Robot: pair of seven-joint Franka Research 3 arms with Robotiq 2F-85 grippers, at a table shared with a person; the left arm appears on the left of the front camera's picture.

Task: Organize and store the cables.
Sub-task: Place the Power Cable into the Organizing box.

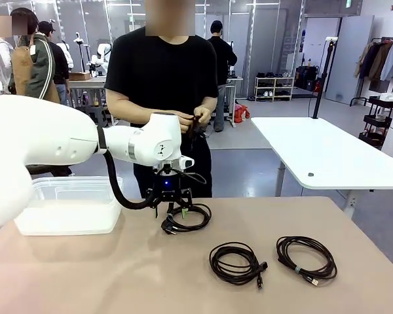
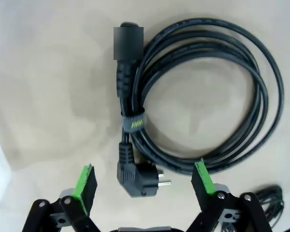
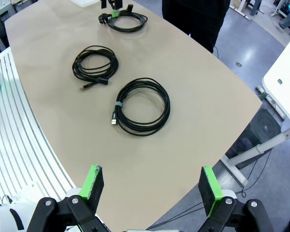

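Three black cable coils lie on the tan table (image 1: pixel 85 275). My left gripper (image 1: pixel 173 204) hangs open just above the far coil (image 1: pixel 190 216), which has a power plug (image 2: pixel 141 176) and a dark strap (image 2: pixel 133 122). In the left wrist view the gripper (image 2: pixel 144 181) straddles that plug without touching it. A middle coil (image 1: pixel 234 261) and a right coil (image 1: pixel 306 257) with a pale tie band (image 3: pixel 118 105) lie nearer. My right gripper (image 3: pixel 151 184) stands open and empty, high over the table's edge. The person's hands (image 1: pixel 195 119) hold another black cord.
A clear plastic bin (image 1: pixel 69 206) stands at the table's left, under my left arm. The person stands at the far edge behind the left gripper. A second white table (image 1: pixel 327 154) stands to the right, beyond a gap of floor.
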